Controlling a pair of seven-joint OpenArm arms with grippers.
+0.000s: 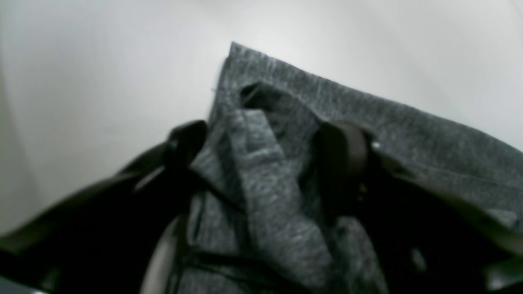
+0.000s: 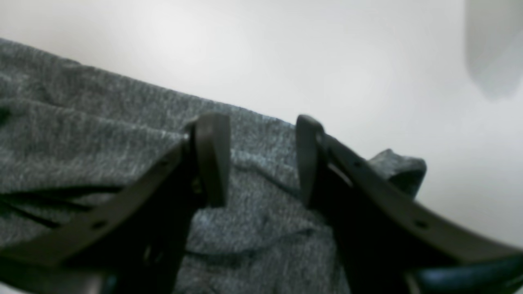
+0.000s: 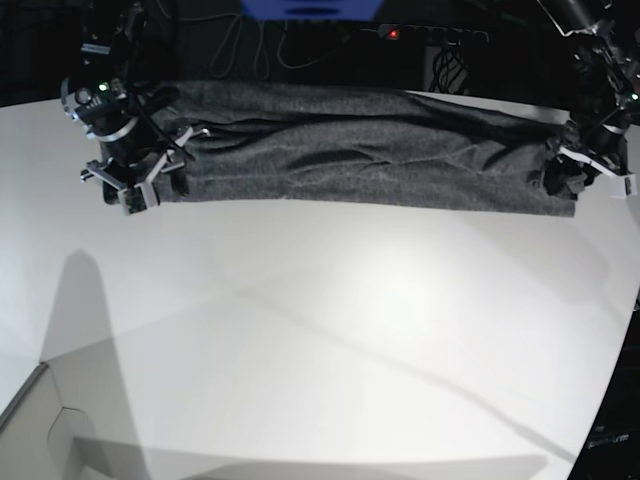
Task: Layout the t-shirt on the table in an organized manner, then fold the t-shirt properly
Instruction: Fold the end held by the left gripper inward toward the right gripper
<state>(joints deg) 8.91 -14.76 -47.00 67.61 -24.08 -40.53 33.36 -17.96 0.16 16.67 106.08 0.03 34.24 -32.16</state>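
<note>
At the far edge of the white surface (image 3: 330, 330), t-shirt (image 3: 370, 150) stretched into a long band for squaring. Left fingers (image 1: 339, 151) closing on a bunched end; right fingers (image 2: 210, 159) spread, straddling cloth unpinched.

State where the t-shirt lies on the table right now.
In the base view, the t-shirt stretches as a long band across the far side of the table, between the two arms.

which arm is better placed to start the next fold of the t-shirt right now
Probably left. The left hand is already closing on a bunched corner of the t-shirt, at the base view's right end. The right hand stands open over the other end, gripping nothing, so it would need to close first.
</note>
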